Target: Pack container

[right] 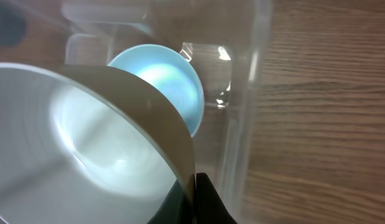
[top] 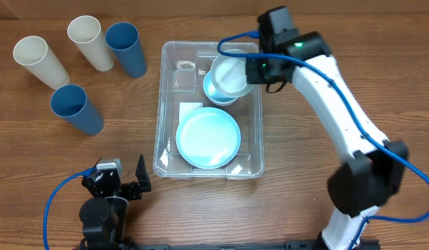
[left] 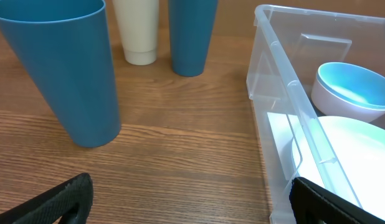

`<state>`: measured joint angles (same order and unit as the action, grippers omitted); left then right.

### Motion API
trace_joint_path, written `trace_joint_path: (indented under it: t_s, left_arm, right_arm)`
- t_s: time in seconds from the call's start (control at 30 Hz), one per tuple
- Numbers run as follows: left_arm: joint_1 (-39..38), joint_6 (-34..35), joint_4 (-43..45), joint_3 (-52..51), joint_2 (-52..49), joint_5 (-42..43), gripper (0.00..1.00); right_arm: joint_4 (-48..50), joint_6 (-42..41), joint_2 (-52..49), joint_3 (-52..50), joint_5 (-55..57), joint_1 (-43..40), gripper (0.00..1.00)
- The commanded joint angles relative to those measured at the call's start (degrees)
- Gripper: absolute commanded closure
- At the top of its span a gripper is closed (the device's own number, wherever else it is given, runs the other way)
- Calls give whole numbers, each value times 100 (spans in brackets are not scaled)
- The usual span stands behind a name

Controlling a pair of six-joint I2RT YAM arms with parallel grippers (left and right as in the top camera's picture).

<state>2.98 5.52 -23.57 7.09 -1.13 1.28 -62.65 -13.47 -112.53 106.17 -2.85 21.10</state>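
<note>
Nesting step in hand: white bowl (top: 232, 75) pinched at rim by right gripper (top: 255, 69), held above blue bowl (top: 216, 92) at far end of container (top: 169, 149), which sits mid-table; left gripper (top: 124, 184) spread, idle outside container near-left corner; next: bowl to be lowered square, then released

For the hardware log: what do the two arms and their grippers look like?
The right arm has white links, black joints, a green light near its wrist and a blue cable along it. The left arm is black with a looping blue cable; its fingers are black.
</note>
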Motion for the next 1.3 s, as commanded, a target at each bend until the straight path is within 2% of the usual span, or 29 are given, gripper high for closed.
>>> trace_joint_path:
  t_s: [0.0, 0.17, 0.2, 0.23, 0.27, 0.3, 0.33, 0.5, 0.6, 0.67, 0.8, 0.93, 1.03, 1.27]
  left_arm:
    - [-39, -129, 24, -24, 39, -22, 0]
    - [-39, -129, 22, -24, 39, -22, 0]
    - [-39, -129, 24, -24, 39, -22, 0]
    - [-39, -129, 24, -24, 39, -22, 0]
    - [-39, -129, 24, -24, 39, -22, 0]
    - [-39, -129, 24, -24, 39, -22, 0]
    - [-39, -129, 24, -24, 39, -22, 0]
    - [-39, -129, 24, -24, 39, -22, 0]
    - [-39, -129, 24, -24, 39, -22, 0]
    - [-39, -129, 24, -24, 39, -22, 0]
    - [-39, -129, 24, -24, 39, -22, 0]
    - [-39, -129, 24, -24, 39, -22, 0]
    - [-39, -129, 24, -24, 39, -22, 0]
    - [-39, -129, 26, -24, 39, -66, 0]
  right_arm:
    - [232, 26, -192, 98, 90, 136, 96]
    - [575, 46, -588, 98, 87, 140, 96]
    - [601, 46, -627, 98, 85, 140, 92]
    - [614, 46, -678, 98, 87, 140, 76]
    - [621, 46, -693, 98, 87, 140, 66]
    - [625, 46, -693, 98, 87, 140, 49]
    - [638, 48, -693, 101, 83, 140, 44]
    - [455, 155, -684, 304, -407, 173, 39]
    - [-109, 164, -662, 1040, -492, 271, 37]
    - [-780, 192, -625, 1917, -374, 295, 36]
    - [-1912, -577, -586, 3224, 566, 122, 31]
    - [-2594, -1086, -564, 3976, 866, -643, 25]
    - [-2754, -1390, -568, 3971, 861, -1488, 0]
    - [-3115, -1510, -568, 3971, 675, -3062, 0]
